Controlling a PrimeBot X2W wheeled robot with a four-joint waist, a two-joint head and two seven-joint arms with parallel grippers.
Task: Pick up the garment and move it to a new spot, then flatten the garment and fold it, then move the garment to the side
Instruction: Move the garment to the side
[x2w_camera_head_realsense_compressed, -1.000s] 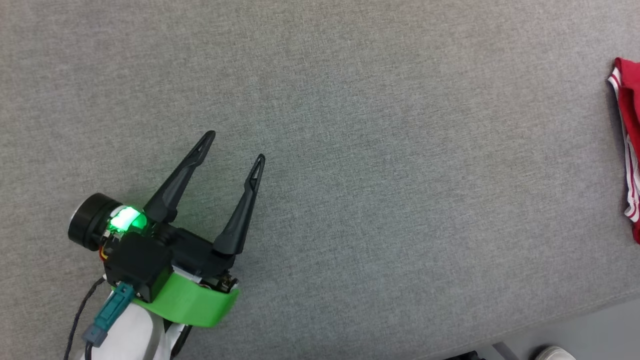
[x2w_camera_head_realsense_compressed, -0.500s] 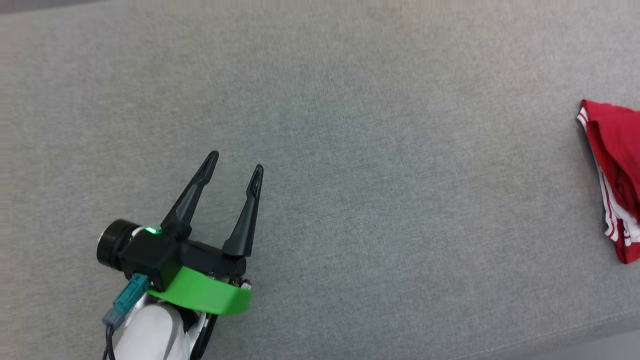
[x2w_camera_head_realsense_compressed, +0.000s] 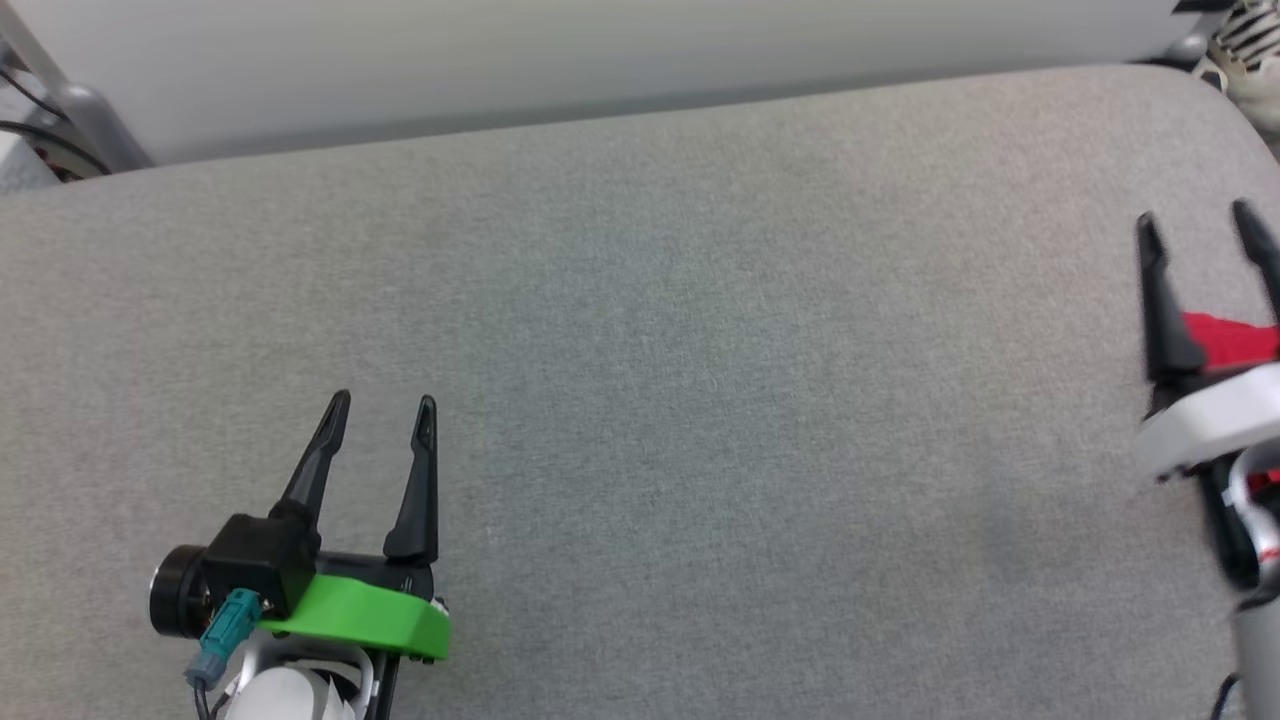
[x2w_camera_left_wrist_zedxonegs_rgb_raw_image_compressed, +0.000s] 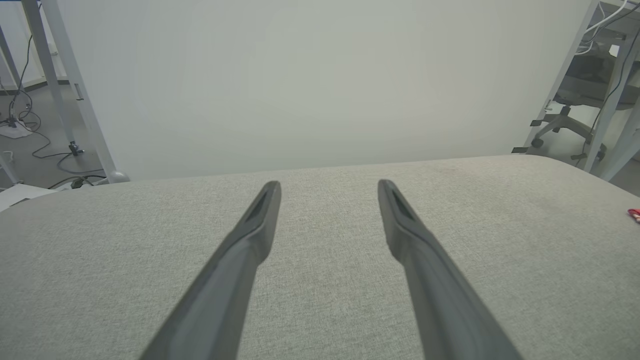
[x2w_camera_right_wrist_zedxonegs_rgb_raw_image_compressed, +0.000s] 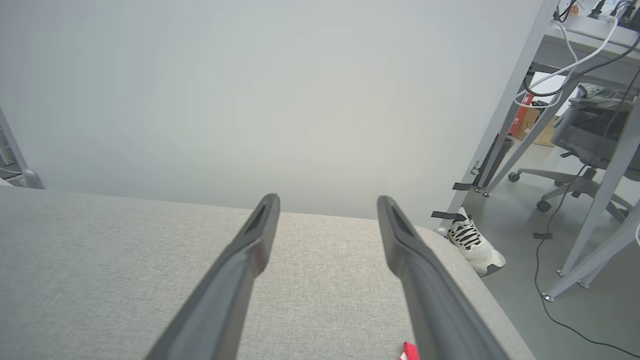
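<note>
The red garment (x2w_camera_head_realsense_compressed: 1230, 340) lies at the far right of the grey table (x2w_camera_head_realsense_compressed: 700, 400), mostly hidden behind my right gripper (x2w_camera_head_realsense_compressed: 1198, 224), which hangs open over it with nothing between its fingers. A red scrap of the garment (x2w_camera_right_wrist_zedxonegs_rgb_raw_image_compressed: 409, 352) peeks in at the bottom of the right wrist view, and another red bit of it (x2w_camera_left_wrist_zedxonegs_rgb_raw_image_compressed: 634, 214) sits at the right edge of the left wrist view. My left gripper (x2w_camera_head_realsense_compressed: 383, 405) stands open above bare table at the lower left, far from the garment. Its fingers (x2w_camera_left_wrist_zedxonegs_rgb_raw_image_compressed: 255, 230) point toward the table's far edge.
A pale wall panel (x2w_camera_head_realsense_compressed: 600, 50) runs behind the table's far edge. A shoe (x2w_camera_right_wrist_zedxonegs_rgb_raw_image_compressed: 472, 242) and desk legs (x2w_camera_right_wrist_zedxonegs_rgb_raw_image_compressed: 505, 105) stand on the floor beyond the table's right end, with an office chair (x2w_camera_right_wrist_zedxonegs_rgb_raw_image_compressed: 585, 135) further off. Metal frame legs (x2w_camera_left_wrist_zedxonegs_rgb_raw_image_compressed: 60, 90) and cables lie at the far left.
The head camera has tilted up, so the whole picture slid down and the far edge and wall appeared. My right gripper has come into view over the garment. Both grippers stay open.
</note>
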